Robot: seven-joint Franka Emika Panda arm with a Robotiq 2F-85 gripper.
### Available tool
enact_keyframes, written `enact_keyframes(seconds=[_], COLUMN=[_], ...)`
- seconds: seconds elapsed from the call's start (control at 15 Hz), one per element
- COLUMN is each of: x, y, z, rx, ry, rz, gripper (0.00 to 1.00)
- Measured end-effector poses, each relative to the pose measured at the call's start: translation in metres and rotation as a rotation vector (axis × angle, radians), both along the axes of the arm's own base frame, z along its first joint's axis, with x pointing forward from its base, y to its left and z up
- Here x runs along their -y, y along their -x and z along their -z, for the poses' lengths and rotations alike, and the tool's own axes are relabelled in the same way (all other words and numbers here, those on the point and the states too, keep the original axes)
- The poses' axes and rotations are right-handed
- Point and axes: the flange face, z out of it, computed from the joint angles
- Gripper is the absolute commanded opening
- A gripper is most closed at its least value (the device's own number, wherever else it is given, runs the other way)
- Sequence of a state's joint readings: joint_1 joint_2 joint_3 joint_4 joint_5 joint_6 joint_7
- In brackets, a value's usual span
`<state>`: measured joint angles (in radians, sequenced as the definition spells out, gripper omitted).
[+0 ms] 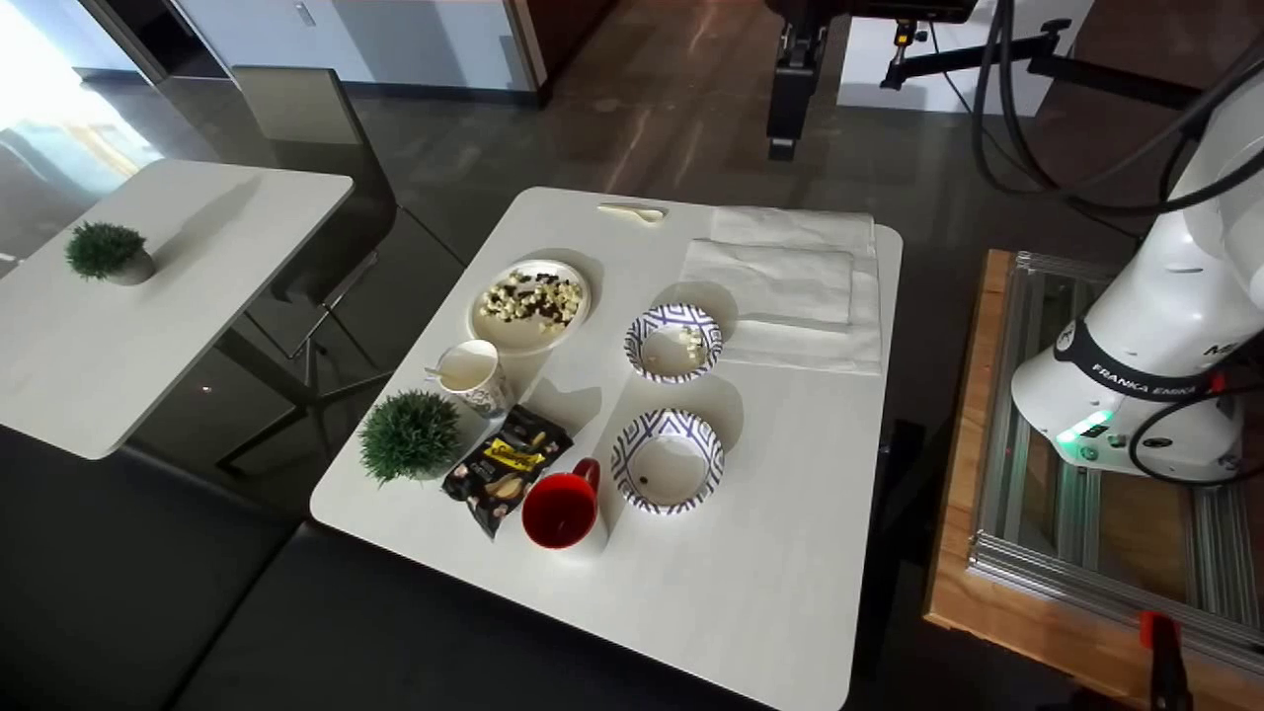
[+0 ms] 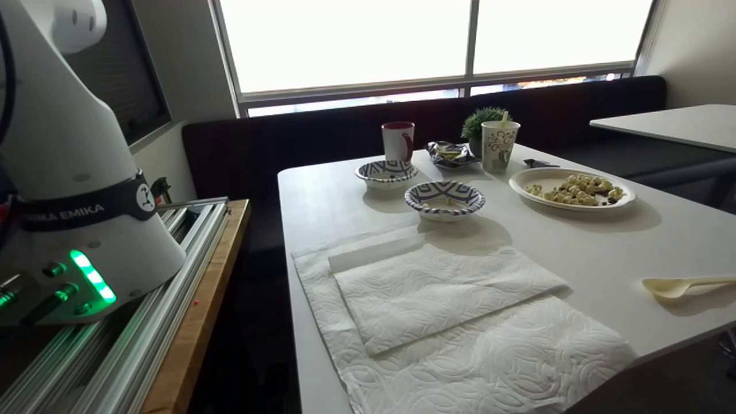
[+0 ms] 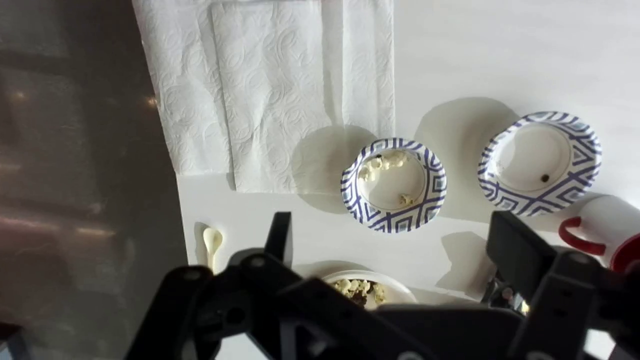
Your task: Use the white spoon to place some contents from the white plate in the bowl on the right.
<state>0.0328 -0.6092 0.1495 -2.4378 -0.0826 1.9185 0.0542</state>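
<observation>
The white spoon (image 1: 632, 211) lies flat near the table's end in both exterior views (image 2: 678, 286) and at the left in the wrist view (image 3: 212, 242). The white plate (image 1: 506, 334) holds a heap of cream and dark brown contents (image 1: 545, 299); in the wrist view the fingers hide most of the plate (image 3: 395, 289). The smaller striped bowl (image 1: 664, 352), also in the wrist view (image 3: 392, 186), holds a few cream bits. My gripper (image 3: 392, 225) is open and empty, high above the table. In an exterior view it hangs beyond the table's far edge (image 1: 795, 89).
The larger striped bowl (image 1: 671, 469) with one dark bit stands beside the smaller one. A red-lined mug (image 1: 561, 513), a black snack bag (image 1: 506, 469), a potted plant (image 1: 410, 434) and a white cup with a stick (image 1: 474, 370) stand close together. Paper towels (image 1: 790, 286) lie beside the bowls.
</observation>
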Motion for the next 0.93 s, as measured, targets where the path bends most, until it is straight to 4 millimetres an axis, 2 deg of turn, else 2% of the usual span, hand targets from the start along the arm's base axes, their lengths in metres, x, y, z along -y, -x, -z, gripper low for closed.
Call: enact_keyframes(seconds=[0.13, 0.27, 0.6, 0.93], x=[0.013, 0.03, 0.069, 0.096], y=[-0.02, -0.047, -0.124, -0.207], z=[0.012, 0.032, 0.09, 0.13], rx=[0.02, 0.019, -0.022, -0.005], ry=[-0.033, -0.073, -0.134, -0.175], rz=[0.021, 0.038, 0.065, 0.092], gripper=[1.0, 1.0, 1.0, 1.0])
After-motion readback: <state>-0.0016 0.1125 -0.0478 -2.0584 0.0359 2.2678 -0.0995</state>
